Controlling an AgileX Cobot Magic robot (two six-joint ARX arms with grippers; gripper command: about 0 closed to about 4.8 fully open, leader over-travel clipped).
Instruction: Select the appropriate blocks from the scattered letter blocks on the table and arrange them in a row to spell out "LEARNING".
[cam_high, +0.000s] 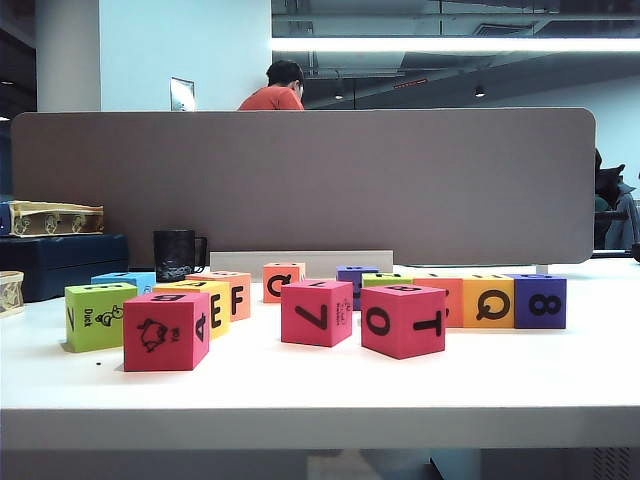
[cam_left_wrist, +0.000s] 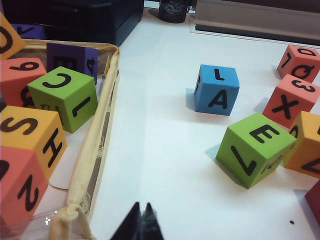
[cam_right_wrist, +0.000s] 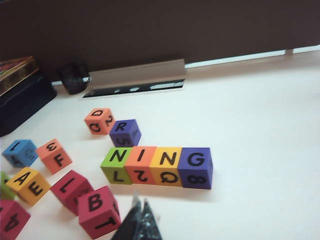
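On the white table (cam_right_wrist: 260, 125), approx. mid-way across, four letter blocks sit touching in a row: green N (cam_right_wrist: 116, 164), orange I (cam_right_wrist: 140, 164), yellow N (cam_right_wrist: 167, 165), purple G (cam_right_wrist: 195, 166), reading "NING" from above. Just behind the row's green end sits a purple R block (cam_right_wrist: 125, 132), slightly apart and turned, w/ an orange block (cam_right_wrist: 99, 120) beside it.

Loose blocks lie scattered on the other side: a blue block (cam_right_wrist: 19, 152), an orange one w/ F (cam_right_wrist: 54, 155), a yellow one showing A and E (cam_right_wrist: 28, 185), a red one w/ L (cam_right_wrist: 71, 188), a red one w/ B and T (cam_right_wrist: 98, 210), all apart from the row.

Right gripper (cam_right_wrist: 139, 222) hangs over the table nr the red B/T block, tips pressed together, holding nothing.

Left gripper (cam_left_wrist: 141, 222) also has its tips pressed together, empty, over bare table beside a cloth-rimmed tray (cam_left_wrist: 95, 145). Tray holds more blocks, incl. a green C (cam_left_wrist: 64, 97) and a yellow S/H (cam_left_wrist: 30, 137). On the table past the tray: a blue block w/ A (cam_left_wrist: 216, 90) and a green one w/ E and L (cam_left_wrist: 255, 148), well apart from each other.

From the front, neither arm shows. A black mug (cam_high: 177, 254) stands at the back by the grey-brown partition (cam_high: 300, 180).
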